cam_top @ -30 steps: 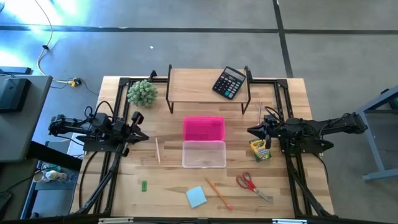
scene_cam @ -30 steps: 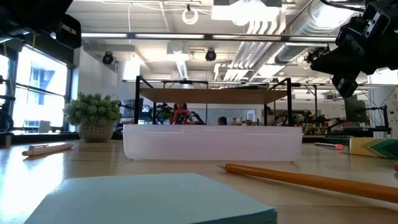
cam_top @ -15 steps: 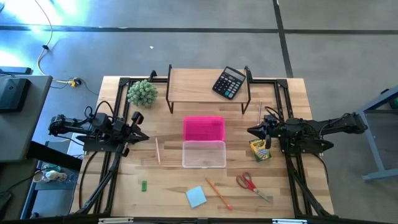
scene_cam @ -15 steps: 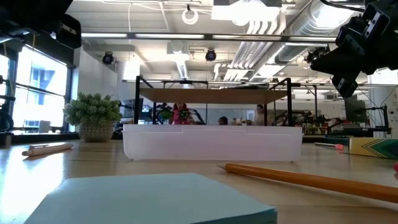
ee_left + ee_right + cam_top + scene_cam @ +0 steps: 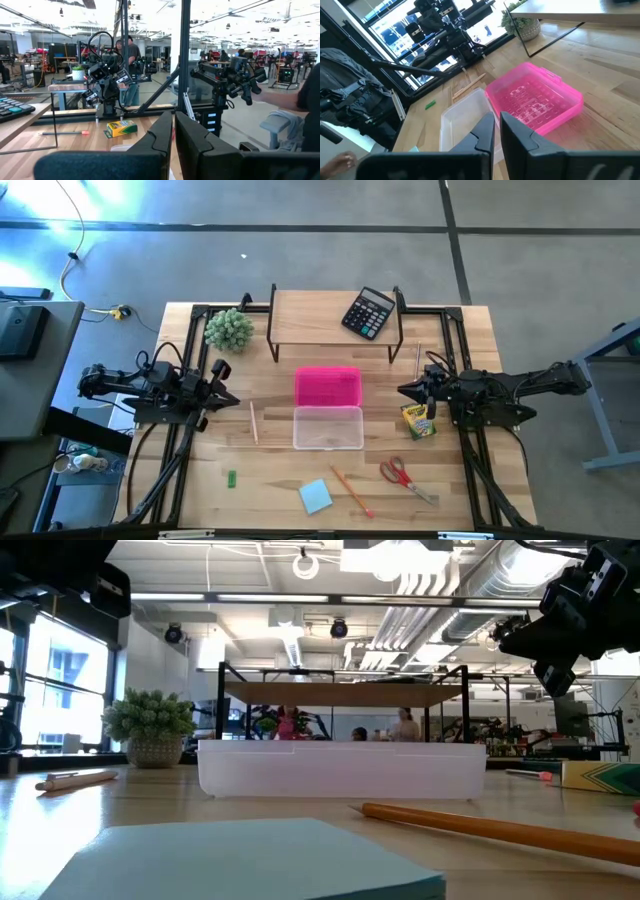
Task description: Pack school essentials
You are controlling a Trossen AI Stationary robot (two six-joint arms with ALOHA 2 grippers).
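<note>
Pink lid, clear box, red scissors, lt-blue pad, orange pencil, yellow-green crayons, green eraser, black calc.

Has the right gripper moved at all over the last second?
No. In the high view the right gripper sits at the same spot beside the crayon box, right of the pink lid, as before.

Overhead view straight down, low view table-level, both sharing clear box
</note>
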